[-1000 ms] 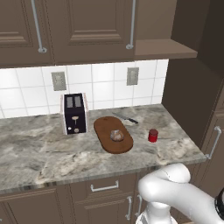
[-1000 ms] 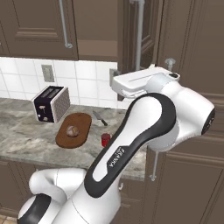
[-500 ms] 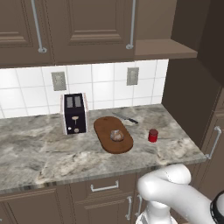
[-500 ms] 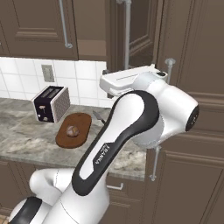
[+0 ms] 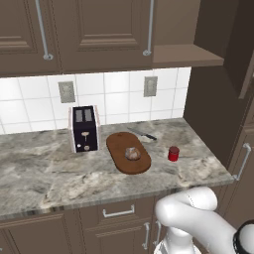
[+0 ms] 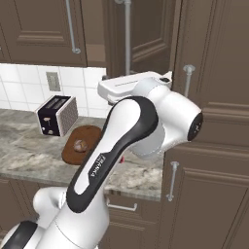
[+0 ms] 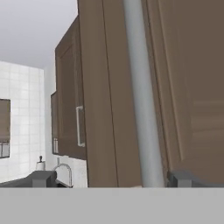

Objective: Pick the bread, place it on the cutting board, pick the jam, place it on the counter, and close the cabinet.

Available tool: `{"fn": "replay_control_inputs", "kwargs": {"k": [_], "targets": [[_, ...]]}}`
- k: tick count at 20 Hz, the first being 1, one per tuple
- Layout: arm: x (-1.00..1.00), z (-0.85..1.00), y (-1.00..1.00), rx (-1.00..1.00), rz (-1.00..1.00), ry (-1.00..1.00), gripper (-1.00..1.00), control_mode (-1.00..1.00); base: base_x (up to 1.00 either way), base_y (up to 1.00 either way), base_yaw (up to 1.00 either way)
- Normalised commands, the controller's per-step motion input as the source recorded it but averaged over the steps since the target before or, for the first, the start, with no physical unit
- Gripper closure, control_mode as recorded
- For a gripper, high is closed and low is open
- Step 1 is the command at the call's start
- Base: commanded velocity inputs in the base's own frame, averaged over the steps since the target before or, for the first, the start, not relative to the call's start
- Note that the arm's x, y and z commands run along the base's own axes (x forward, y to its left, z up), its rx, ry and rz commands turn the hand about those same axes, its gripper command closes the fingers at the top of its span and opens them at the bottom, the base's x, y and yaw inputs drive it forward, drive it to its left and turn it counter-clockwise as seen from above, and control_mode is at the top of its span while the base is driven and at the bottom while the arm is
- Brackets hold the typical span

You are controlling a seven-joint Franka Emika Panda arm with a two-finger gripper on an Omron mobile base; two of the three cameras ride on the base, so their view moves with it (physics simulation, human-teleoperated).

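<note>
Cabinet [image 6: 146,34] door stands open, with the arm raised up beside it.
Gripper [image 7: 109,181] has its fingers wide apart, one on each side of the door's silver handle [image 7: 140,92], holding nothing. Bread [image 5: 132,153] lies on the cutting board [image 5: 128,153]; jam [image 5: 173,153] stands on the counter [image 5: 44,173] just beside the board. In the right base view the arm hides the jam almost completely.

Cabinet [image 5: 99,34]: dark brown wood, panelled, matt.
Handle [image 7: 142,96]: silver metal bar, smooth, satin.
Counter [image 5: 44,173]: grey-beige marbled stone, polished.
Cutting board [image 5: 121,149]: reddish-brown wood, smooth.
Bread [image 5: 132,154]: tan crust, lumpy, matt.
Jam [image 5: 173,153]: red jar, slightly glossy.
Backsplash [image 5: 114,96]: white tile, glossy.
</note>
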Motion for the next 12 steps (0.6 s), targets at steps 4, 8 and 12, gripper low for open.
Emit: {"fn": "replay_control_inputs", "kwargs": {"k": [4, 8, 12], "targets": [[0.2, 0.0, 0.21, 0.0, 0.0, 0.0, -1.0, -1.0, 0.0, 0.0, 0.0], [0.25, 0.0, 0.22, 0.0, 0.0, 0.0, -1.0, -1.0, 0.0, 0.0, 0.0], [0.19, 0.0, 0.28, 0.0, 0.0, 0.0, -1.0, -1.0, 0.0, 0.0, 0.0]]}}
